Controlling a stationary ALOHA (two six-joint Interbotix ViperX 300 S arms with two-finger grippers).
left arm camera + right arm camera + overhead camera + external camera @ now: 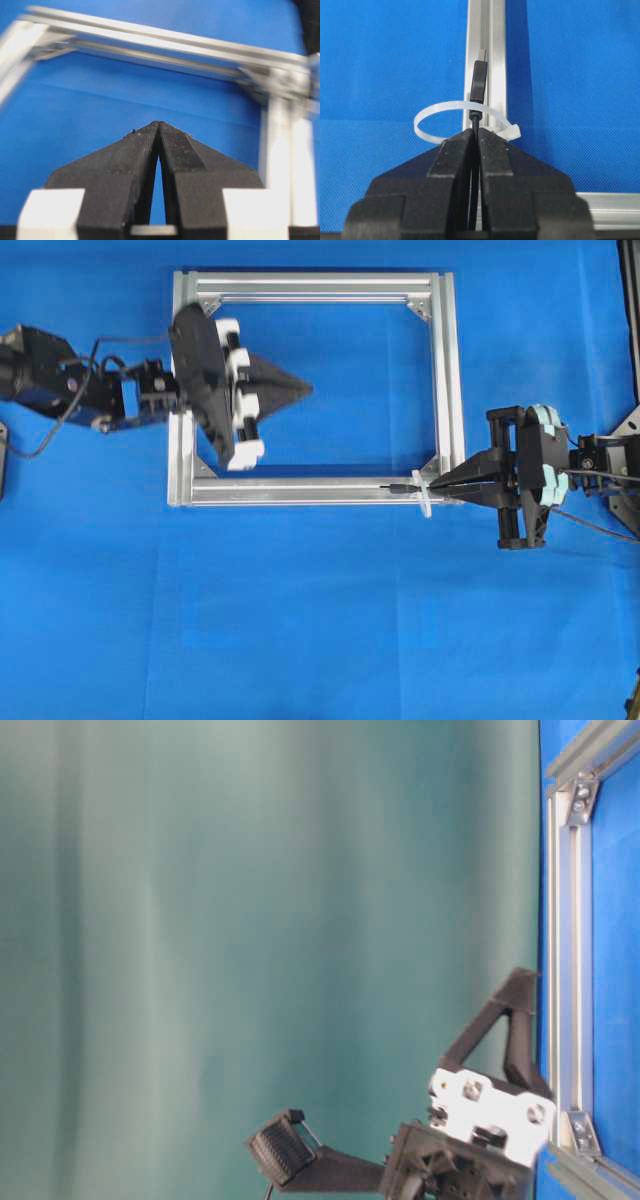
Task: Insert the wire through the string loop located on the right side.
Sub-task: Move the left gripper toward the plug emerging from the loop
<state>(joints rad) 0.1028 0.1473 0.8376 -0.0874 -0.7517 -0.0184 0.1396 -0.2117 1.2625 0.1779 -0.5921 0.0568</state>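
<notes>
my right gripper (476,134), clamped on the wire (478,82), had its plug through the string loop (462,120); left gripper (159,125) shut, empty. next, i judged: pull more wire through.

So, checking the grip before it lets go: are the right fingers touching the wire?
Touching. The right wrist view shows the fingers pinched shut on the wire behind its plug.
</notes>
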